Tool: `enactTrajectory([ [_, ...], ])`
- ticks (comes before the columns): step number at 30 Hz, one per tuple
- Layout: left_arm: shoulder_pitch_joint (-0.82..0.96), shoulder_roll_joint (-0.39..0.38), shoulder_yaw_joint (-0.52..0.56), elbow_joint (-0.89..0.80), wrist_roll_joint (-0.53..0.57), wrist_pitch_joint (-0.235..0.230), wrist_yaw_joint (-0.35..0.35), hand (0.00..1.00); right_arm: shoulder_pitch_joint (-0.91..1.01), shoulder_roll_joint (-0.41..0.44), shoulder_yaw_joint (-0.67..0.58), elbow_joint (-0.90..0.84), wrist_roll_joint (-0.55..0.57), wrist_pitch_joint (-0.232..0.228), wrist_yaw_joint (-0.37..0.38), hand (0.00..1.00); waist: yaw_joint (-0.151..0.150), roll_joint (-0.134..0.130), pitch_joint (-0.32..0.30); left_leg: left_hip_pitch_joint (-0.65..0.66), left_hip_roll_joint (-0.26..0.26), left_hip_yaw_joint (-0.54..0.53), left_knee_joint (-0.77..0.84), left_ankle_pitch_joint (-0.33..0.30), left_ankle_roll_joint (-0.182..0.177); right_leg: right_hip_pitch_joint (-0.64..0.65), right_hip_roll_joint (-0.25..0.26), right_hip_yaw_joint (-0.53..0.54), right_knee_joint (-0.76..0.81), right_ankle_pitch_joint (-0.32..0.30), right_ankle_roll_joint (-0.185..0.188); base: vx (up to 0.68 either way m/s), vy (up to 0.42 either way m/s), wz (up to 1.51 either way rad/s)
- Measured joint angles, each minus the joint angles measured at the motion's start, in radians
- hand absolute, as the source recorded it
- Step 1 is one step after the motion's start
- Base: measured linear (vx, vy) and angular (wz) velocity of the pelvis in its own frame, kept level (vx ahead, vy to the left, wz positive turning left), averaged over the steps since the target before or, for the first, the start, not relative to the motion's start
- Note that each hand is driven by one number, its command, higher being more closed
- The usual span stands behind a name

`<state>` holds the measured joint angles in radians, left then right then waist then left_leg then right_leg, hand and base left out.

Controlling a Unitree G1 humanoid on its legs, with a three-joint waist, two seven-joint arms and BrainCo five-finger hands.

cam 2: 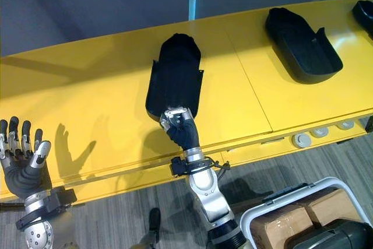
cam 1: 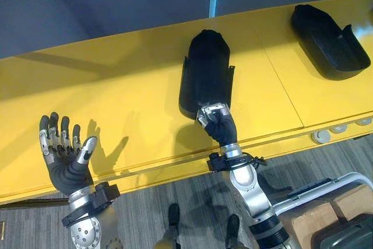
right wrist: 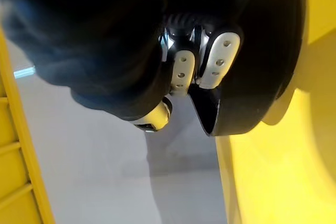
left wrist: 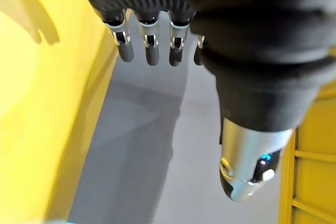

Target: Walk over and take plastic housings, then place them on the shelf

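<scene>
Third housing (cam 2: 365, 11) cropped at edge

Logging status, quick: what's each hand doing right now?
Left hand: open, holding nothing.
Right hand: shut on the near end of the black plastic housing lying on the yellow shelf.

Warehouse-like workshop — long yellow shelf (cam 1: 116, 97) of black plastic housings (cam 2: 300, 45), cardboard boxes (cam 2: 271, 225) in a cart (cam 2: 348, 192).
</scene>
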<state>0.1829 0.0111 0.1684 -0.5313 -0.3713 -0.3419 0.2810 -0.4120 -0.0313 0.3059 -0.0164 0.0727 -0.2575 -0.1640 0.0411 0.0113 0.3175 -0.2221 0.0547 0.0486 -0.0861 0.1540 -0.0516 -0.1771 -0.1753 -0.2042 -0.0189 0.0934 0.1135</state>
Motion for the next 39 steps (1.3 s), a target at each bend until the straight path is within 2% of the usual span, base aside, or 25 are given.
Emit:
enactTrajectory([
  [5,-0.004,0.0,0.002,0.0,-0.001,0.0,-0.001,0.0,-0.016,0.0,-0.062,0.063,-0.01,0.005,-0.044,1.0,0.004,0.0,0.031,-0.007,-0.001,-0.001,0.0,0.0,0.0,-0.006,0.0,0.0,0.001,-0.001,0.001,0.0,0.0,0.0],
  [11,-0.026,0.0,0.002,0.0,-0.001,0.0,-0.004,0.0,-0.034,-0.001,-0.11,0.062,-0.049,0.004,-0.07,1.0,0.0,0.0,0.032,-0.014,-0.001,-0.001,0.0,0.0,0.0,-0.013,0.0,0.0,0.001,-0.001,0.001,0.0,0.0,0.0],
  [22,-0.033,0.0,0.0,0.0,-0.001,0.002,-0.022,0.0,-0.036,-0.003,-0.172,0.059,-0.052,0.02,-0.089,1.0,-0.003,0.0,0.041,0.01,-0.001,0.0,0.0,-0.001,-0.001,0.008,0.0,0.001,0.003,-0.003,-0.001,0.0,0.0,0.0],
  [26,-0.039,0.002,-0.032,0.0,-0.001,0.004,-0.04,0.0,0.017,-0.018,-0.213,-0.031,-0.052,0.027,-0.078,1.0,-0.009,-0.001,0.041,0.037,-0.001,0.0,0.0,-0.002,-0.001,0.037,-0.001,0.0,0.003,-0.005,-0.001,0.0,0.0,0.0],
  [27,-0.042,0.004,-0.047,0.0,0.0,0.004,-0.05,0.0,0.039,-0.02,-0.231,-0.076,-0.052,0.028,-0.07,0.0,-0.018,-0.003,0.04,0.053,-0.001,0.0,0.0,-0.003,-0.002,0.051,-0.001,0.0,0.004,-0.008,-0.002,0.0,0.0,0.0],
  [30,-0.063,0.03,-0.081,0.0,0.001,0.009,-0.061,0.0,0.119,-0.06,-0.298,-0.206,-0.052,0.028,-0.05,0.0,-0.038,-0.014,0.014,0.085,0.003,0.011,-0.001,-0.008,-0.007,0.074,0.002,0.008,0.01,-0.018,-0.002,0.0,0.014,-0.1],
  [31,-0.064,0.042,-0.082,0.0,0.002,0.009,-0.07,0.0,0.155,-0.075,-0.328,-0.244,-0.052,0.028,-0.044,0.0,-0.053,-0.023,-0.012,0.093,0.008,0.023,-0.001,-0.011,-0.011,0.074,0.006,0.021,0.011,-0.017,-0.001,0.01,0.009,-0.3],
  [34,-0.061,0.059,-0.091,0.003,0.002,0.009,-0.074,0.0,0.215,-0.093,-0.381,-0.298,-0.052,0.026,-0.016,0.0,-0.063,-0.049,-0.05,0.147,0.025,0.093,0.0,-0.029,-0.019,0.076,0.022,0.091,0.029,-0.018,-0.003,0.02,0.006,-0.79],
  [36,-0.059,0.06,-0.111,0.012,0.004,0.009,-0.082,0.0,0.307,-0.115,-0.426,-0.353,-0.051,0.023,0.023,0.0,-0.083,-0.067,-0.096,0.208,0.045,0.177,0.034,-0.088,-0.041,0.071,0.046,0.199,0.065,-0.029,-0.011,0.02,0.009,-1.28],
  [37,-0.06,0.061,-0.111,0.016,0.006,0.009,-0.087,0.0,0.325,-0.122,-0.433,-0.364,-0.05,0.023,0.031,0.0,-0.092,-0.071,-0.099,0.208,0.048,0.178,0.076,-0.117,-0.048,0.071,0.05,0.22,0.076,-0.033,-0.013,0.0,0.015,-0.97],
  [38,-0.062,0.06,-0.117,0.026,0.012,0.009,-0.09,0.0,0.352,-0.131,-0.45,-0.376,-0.05,0.021,0.041,0.0,-0.103,-0.076,-0.103,0.201,0.051,0.136,0.161,-0.174,-0.06,0.07,0.056,0.25,0.092,-0.042,-0.017,0.0,0.029,-1.21],
  [39,-0.055,0.054,-0.122,0.028,0.014,0.008,-0.091,0.0,0.383,-0.144,-0.481,-0.393,-0.048,0.02,0.051,0.0,-0.101,-0.068,-0.113,0.197,0.054,0.008,0.273,-0.262,-0.064,0.058,0.082,0.316,0.115,-0.056,-0.019,0.01,0.034,-1.37],
])
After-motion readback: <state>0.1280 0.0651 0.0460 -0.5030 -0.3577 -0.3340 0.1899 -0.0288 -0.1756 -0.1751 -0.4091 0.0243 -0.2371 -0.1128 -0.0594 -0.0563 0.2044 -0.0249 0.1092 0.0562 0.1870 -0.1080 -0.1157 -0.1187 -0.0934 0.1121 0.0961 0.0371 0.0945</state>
